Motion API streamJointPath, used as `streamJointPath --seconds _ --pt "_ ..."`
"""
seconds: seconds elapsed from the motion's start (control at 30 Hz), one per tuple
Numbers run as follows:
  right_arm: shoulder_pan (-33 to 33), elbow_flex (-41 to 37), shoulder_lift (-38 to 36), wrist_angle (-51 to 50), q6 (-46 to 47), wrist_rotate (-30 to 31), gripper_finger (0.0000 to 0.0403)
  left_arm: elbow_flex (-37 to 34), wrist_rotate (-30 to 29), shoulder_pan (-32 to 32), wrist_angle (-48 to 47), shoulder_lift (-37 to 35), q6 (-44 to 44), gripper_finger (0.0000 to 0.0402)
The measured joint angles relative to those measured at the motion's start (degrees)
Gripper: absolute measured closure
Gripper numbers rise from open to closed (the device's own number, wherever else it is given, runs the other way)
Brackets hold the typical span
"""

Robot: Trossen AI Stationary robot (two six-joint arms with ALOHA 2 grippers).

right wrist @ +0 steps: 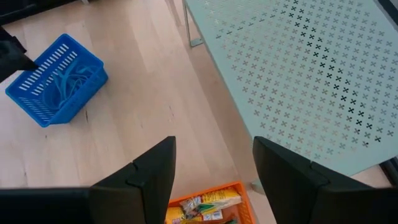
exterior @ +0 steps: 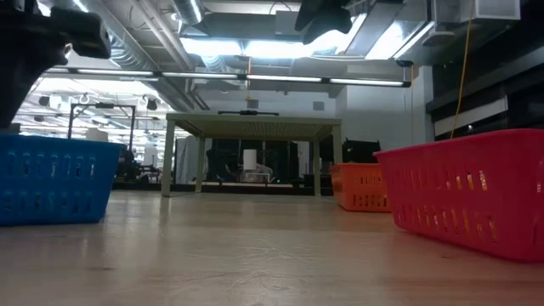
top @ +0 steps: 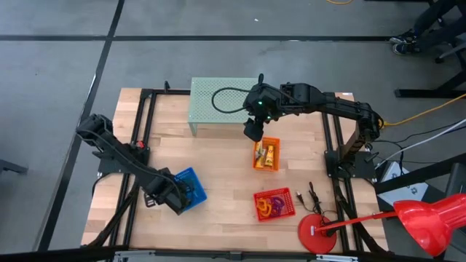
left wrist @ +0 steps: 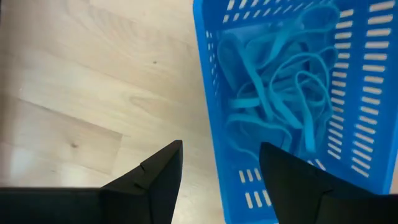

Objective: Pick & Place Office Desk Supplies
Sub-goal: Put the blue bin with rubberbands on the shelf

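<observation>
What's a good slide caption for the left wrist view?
Open left gripper above the blue basket rim, blue loops inside.

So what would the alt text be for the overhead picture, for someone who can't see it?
Seen from above, a wooden table holds three small baskets: a blue basket under the left gripper, an orange basket just below the right gripper, and a red basket of coloured loops. A pale green perforated stand sits at the back.

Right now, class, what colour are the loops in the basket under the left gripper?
Blue loops, clearest in the left wrist view.
</observation>
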Motion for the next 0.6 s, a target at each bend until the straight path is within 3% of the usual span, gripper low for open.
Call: streamJointPath --seconds 0.37,0.6 --pt "0.0 0.0 0.0 0.0 0.4 0.0 0.0186 -2.9 -0.2 0.3 1.9 3.4 0.5 0.0194" --pt "0.0 0.0 0.0 0.0 0.8 0.0 0.0186 -9.4 -2.5 1.8 15.3 3.9 0.8 0.0194"
